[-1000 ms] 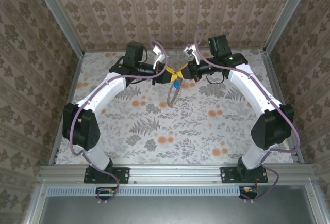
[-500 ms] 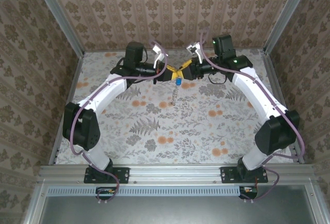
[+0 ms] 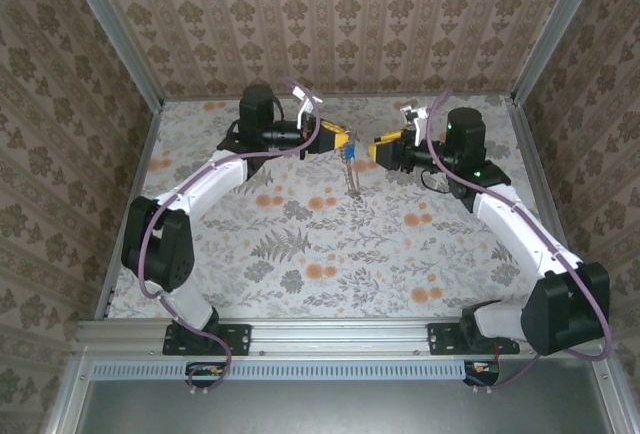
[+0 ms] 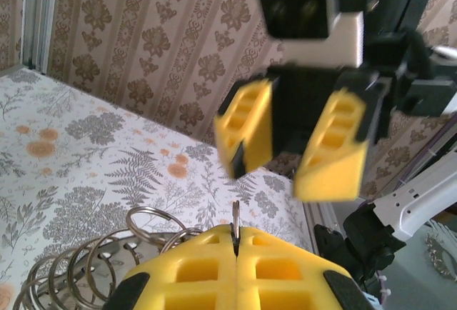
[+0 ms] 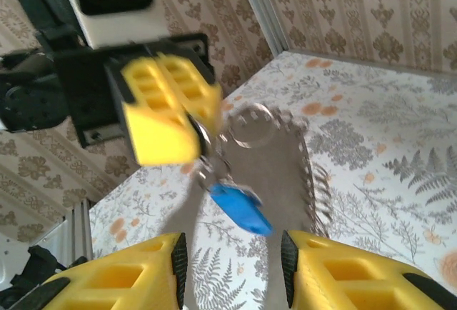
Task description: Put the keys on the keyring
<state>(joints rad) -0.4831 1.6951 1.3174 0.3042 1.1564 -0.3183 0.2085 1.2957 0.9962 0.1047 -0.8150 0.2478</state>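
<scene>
the right gripper (image 3: 380, 151) has pulled away rightward, fingers spread and empty; the left gripper (image 3: 338, 140) pinches the keyring (image 3: 352, 181), the keys (image 3: 346, 155) dangling there, seemingly threaded.

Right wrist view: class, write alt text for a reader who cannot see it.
The left gripper, fingers shut, holds the keyring and a dangling blue key above the floral table. The right gripper's yellow fingers stand open below.

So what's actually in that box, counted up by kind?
Robot arms with yellow fingers: 2, ending in the left gripper and the right gripper
blue key set: 1
keyring: 1
Total: 4
</scene>
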